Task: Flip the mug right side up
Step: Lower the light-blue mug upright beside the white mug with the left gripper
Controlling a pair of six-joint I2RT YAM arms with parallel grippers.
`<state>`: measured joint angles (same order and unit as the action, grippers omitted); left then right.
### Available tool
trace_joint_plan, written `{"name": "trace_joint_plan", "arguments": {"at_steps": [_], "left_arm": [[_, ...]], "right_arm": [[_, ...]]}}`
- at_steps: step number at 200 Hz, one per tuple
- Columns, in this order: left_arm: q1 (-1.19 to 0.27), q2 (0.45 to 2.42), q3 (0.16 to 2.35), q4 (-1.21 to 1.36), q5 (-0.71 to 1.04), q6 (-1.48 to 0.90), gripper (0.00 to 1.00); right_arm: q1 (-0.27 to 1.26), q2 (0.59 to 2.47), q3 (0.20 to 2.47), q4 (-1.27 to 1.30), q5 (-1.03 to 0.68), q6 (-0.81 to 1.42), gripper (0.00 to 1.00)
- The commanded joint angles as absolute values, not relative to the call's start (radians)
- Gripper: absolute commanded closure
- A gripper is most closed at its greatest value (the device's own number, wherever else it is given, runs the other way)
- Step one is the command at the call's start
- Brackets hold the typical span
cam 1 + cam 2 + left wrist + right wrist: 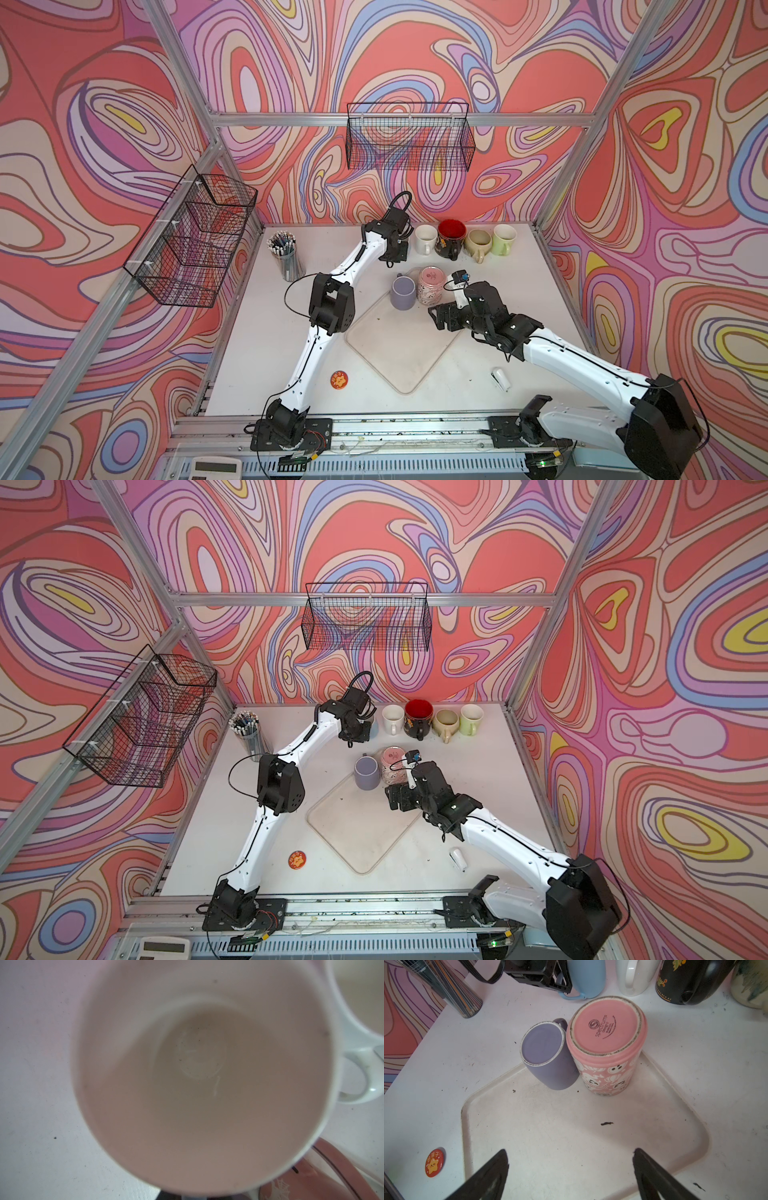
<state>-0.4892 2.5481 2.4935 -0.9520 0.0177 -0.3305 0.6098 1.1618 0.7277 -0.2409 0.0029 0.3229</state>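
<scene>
A light blue mug [586, 978] stands upright at the left end of the back row, and the left wrist view looks straight down into its empty inside [203, 1084]. My left gripper [397, 251] is shut on it at the handle side, and hides it in both top views. Two mugs stand upside down and touching at the far corner of the tray [399, 353]: a purple one [403, 293] [548, 1064] and a pink patterned one [430, 286] [606, 1053]. Over the tray, a short way in front of those two, my right gripper [571, 1153] [440, 316] is open and holds nothing.
Upright along the back edge stand a white mug [424, 239], a black mug with a red inside [451, 239], a cream mug [478, 243] and a green mug [503, 239]. A pen cup [286, 253] is at the back left. An orange badge [339, 380] and a small white object [500, 378] lie near the front.
</scene>
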Motion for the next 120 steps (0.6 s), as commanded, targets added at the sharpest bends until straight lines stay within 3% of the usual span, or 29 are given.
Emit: {"name": "trace_joint_plan", "arguments": {"at_steps": [1,57,120], "left_arm": [[-0.483,2.546,2.543,-0.896,-0.002,-0.340,0.83],[-0.483,2.541,2.544,-0.891,-0.002,-0.343,0.72],[-0.483,2.548,2.543,-0.887,0.005,-0.354,0.70]], "right_arm": [[0.607,1.147,0.740,-0.247,0.015,0.317,0.04],[0.608,1.151,0.743,-0.249,0.012,0.317,0.04],[0.608,1.151,0.745,-0.255,0.012,0.318,0.04]]}}
